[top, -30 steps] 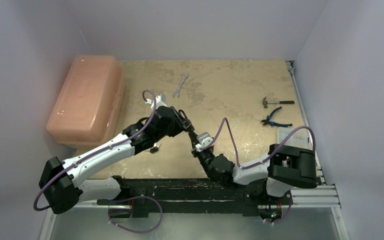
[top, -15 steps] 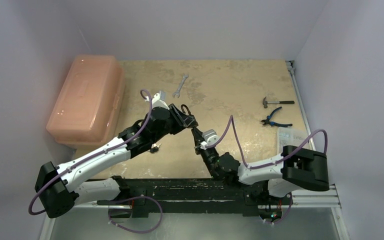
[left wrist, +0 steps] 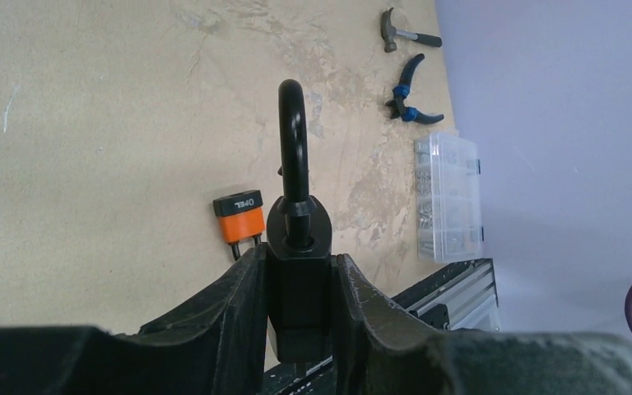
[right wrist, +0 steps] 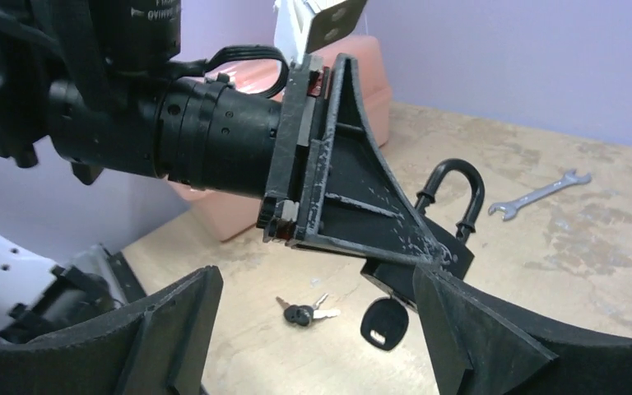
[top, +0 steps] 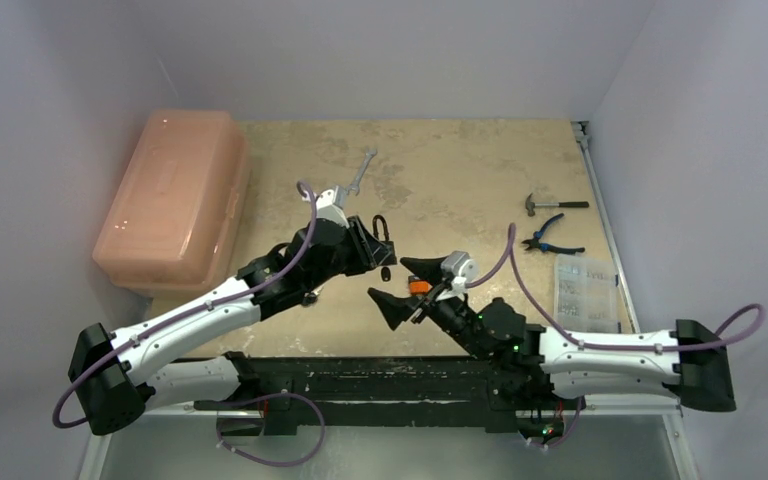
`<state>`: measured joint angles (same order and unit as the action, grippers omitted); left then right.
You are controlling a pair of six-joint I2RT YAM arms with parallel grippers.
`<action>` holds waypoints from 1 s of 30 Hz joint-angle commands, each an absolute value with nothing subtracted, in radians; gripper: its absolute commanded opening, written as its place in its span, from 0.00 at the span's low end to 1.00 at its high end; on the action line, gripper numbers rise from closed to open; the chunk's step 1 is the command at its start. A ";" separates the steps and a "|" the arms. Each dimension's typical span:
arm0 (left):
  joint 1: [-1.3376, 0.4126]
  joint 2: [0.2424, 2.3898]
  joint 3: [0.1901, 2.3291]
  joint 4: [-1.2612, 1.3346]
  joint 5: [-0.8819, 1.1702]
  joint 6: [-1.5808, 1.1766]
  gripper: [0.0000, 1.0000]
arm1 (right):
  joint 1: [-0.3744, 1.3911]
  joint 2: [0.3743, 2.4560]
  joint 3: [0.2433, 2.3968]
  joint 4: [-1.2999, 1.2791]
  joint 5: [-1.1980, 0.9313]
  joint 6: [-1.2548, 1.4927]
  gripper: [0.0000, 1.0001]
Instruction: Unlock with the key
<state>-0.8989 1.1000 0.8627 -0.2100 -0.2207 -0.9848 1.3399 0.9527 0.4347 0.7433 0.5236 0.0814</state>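
Jaws of the left arm (top: 210, 305) clamp the padlock (left wrist: 297, 247) body. The key (right wrist: 383, 322) sticks out under the padlock, along its long axis, facing the wide, empty jaws of the right arm (top: 600, 352).

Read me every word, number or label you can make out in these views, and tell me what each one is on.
"TB40", roughly, white on the black cap of the orange piece beside the padlock.
White lettering on the left arm: cut off, unreadable.
Label on the clear organizer box: too small.
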 commanded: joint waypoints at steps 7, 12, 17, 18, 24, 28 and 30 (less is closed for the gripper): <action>-0.900 1.034 0.903 0.040 -0.111 -0.805 0.00 | 1.026 0.686 0.436 0.360 0.066 0.476 0.98; -0.901 0.988 0.913 0.043 -0.063 -0.757 0.00 | 0.913 0.683 0.478 0.314 -0.123 0.484 0.98; -0.901 0.946 0.923 0.060 0.062 -0.691 0.00 | 0.845 0.689 0.519 0.332 -0.292 0.505 0.97; -0.900 0.936 0.927 0.060 0.086 -0.677 0.00 | 0.824 0.692 0.526 0.339 -0.343 0.507 0.96; -0.901 0.872 0.977 0.003 0.178 -0.599 0.00 | 0.712 0.706 0.538 0.464 -0.670 0.565 0.91; -0.901 0.830 0.973 0.030 0.229 -0.592 0.00 | 0.676 0.736 0.542 0.538 -0.760 0.624 0.89; -0.901 0.820 0.965 0.053 0.255 -0.599 0.00 | 0.661 0.769 0.537 0.627 -0.798 0.682 0.86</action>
